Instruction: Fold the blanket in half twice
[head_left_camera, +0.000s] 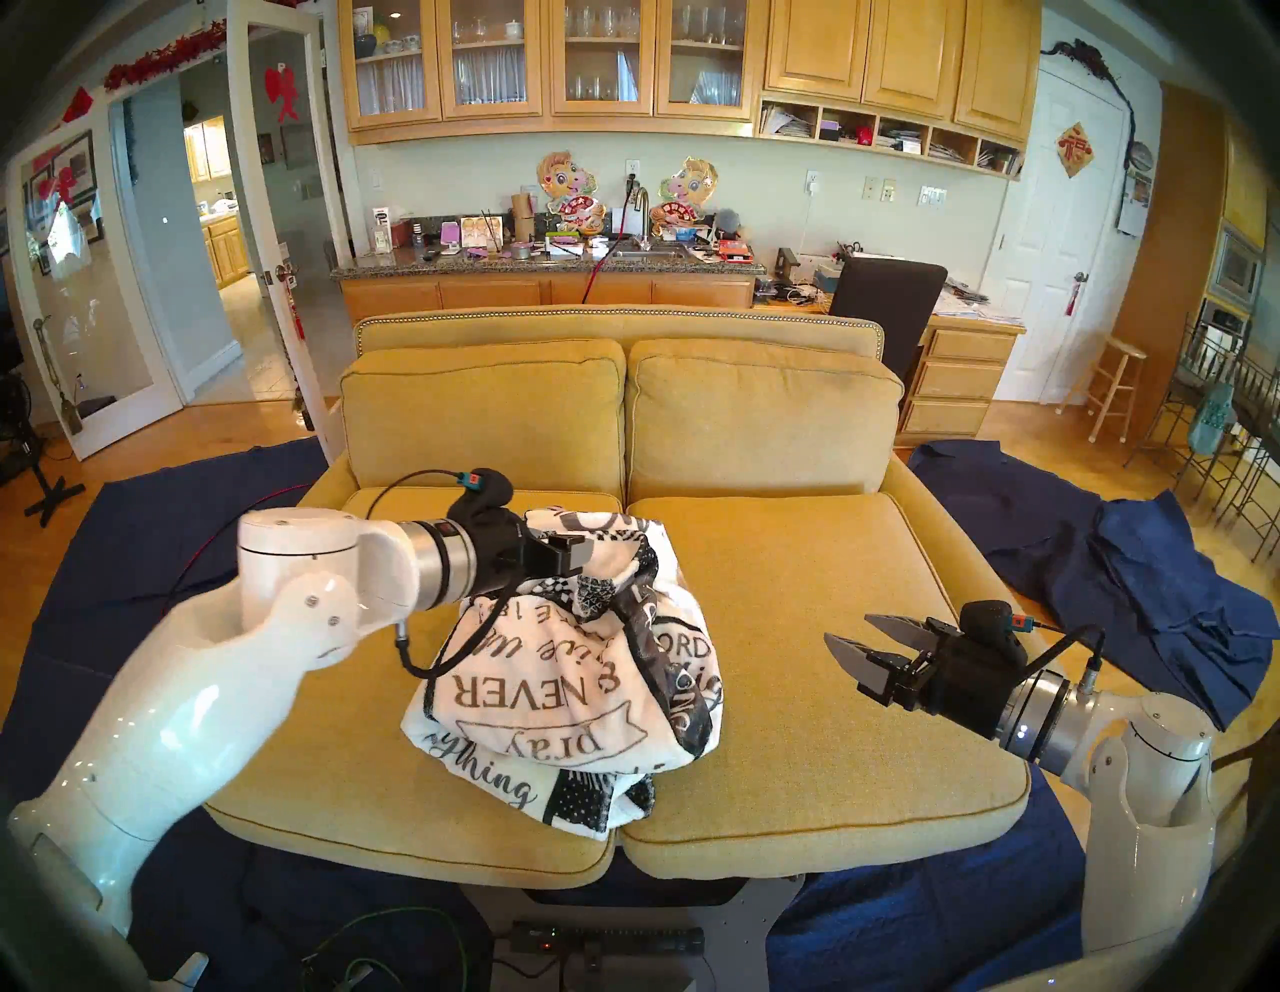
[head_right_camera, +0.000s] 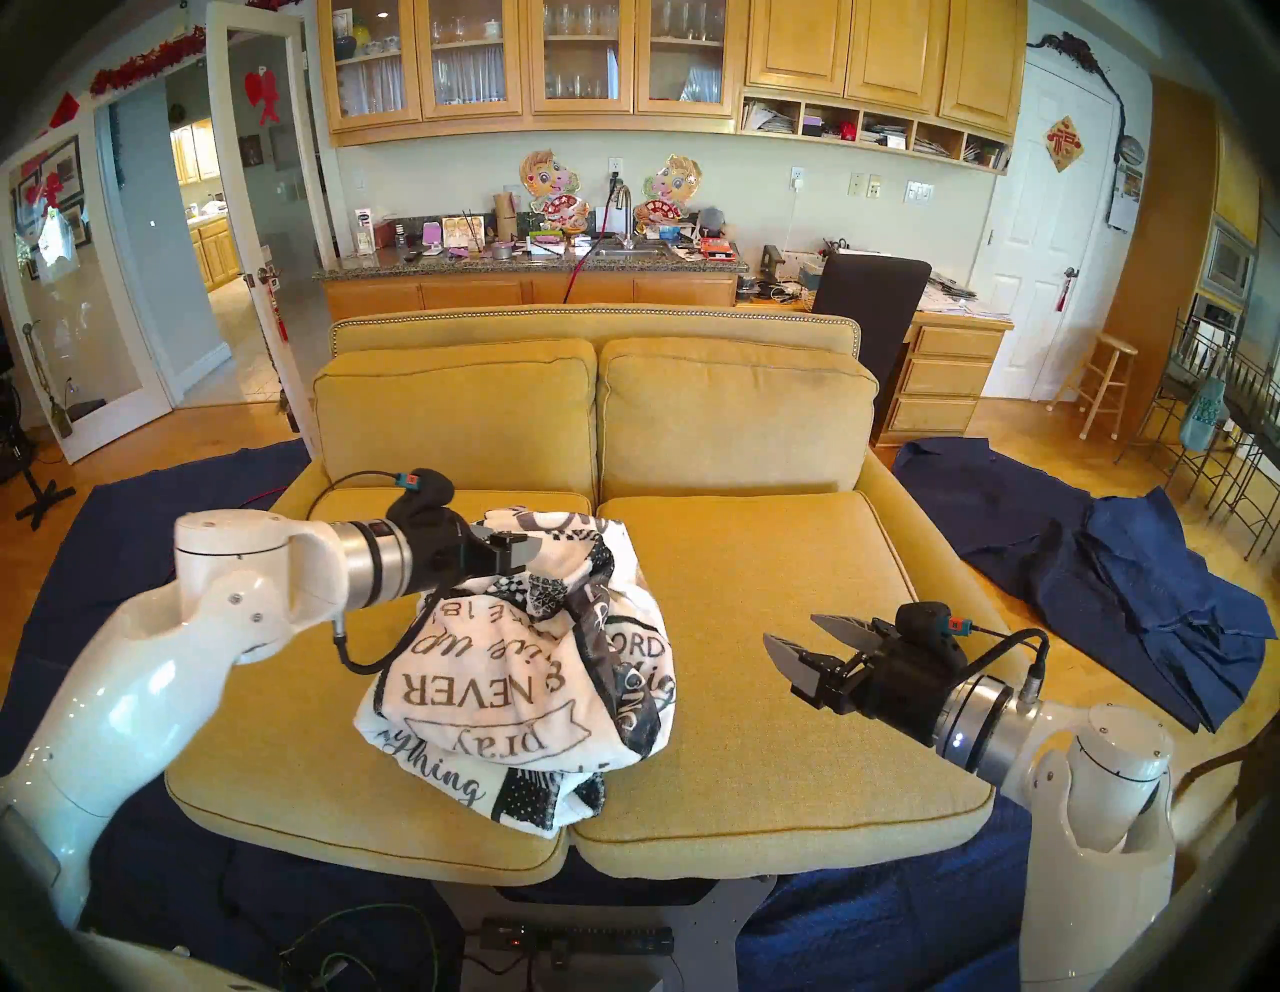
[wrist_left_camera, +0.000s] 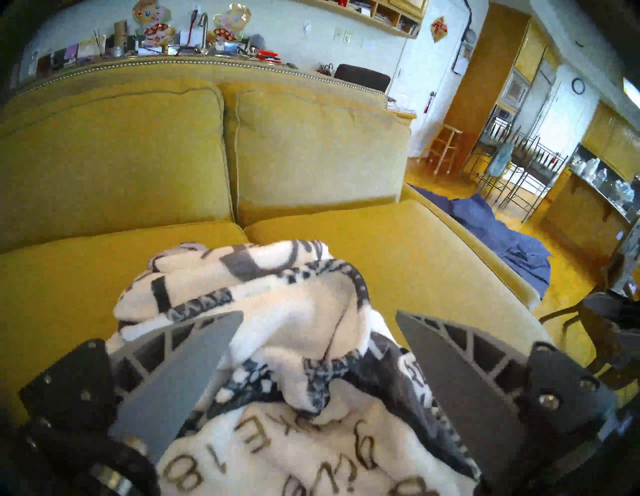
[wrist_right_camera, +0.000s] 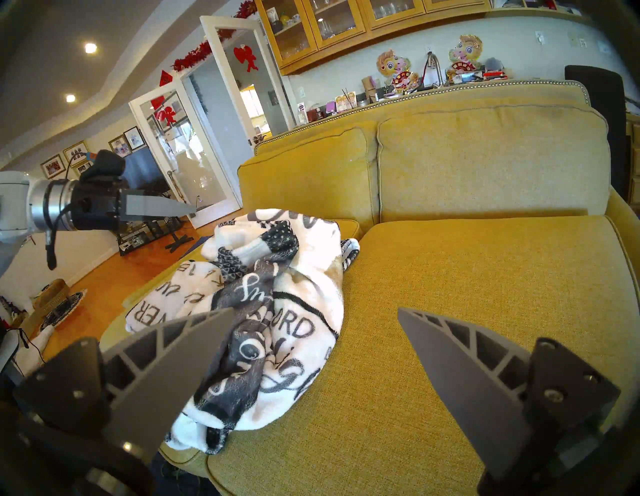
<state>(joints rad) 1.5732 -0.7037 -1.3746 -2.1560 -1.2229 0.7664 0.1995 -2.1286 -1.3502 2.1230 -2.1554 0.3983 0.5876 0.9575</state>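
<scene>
The blanket (head_left_camera: 575, 679) is a crumpled heap of white fleece with dark lettering and checkered border patches, lying over the seam of the yellow sofa's (head_left_camera: 796, 589) two seat cushions. My left gripper (head_left_camera: 589, 554) hovers open just above the heap's far left top. In the left wrist view its fingers (wrist_left_camera: 194, 363) are spread wide over the folds (wrist_left_camera: 294, 311) and pinch nothing. The right wrist view shows that gripper (wrist_right_camera: 187, 209) clear above the blanket (wrist_right_camera: 277, 294). My right gripper (head_left_camera: 848, 629) stands open over the right cushion, a short way right of the heap and pointing at it.
Dark navy cloths (head_left_camera: 1143, 589) cover the floor on both sides of the sofa and in front of it. The sofa's back cushions (head_left_camera: 623, 422) rise behind the heap. Cables and a power strip (head_left_camera: 609, 942) lie on the floor in front.
</scene>
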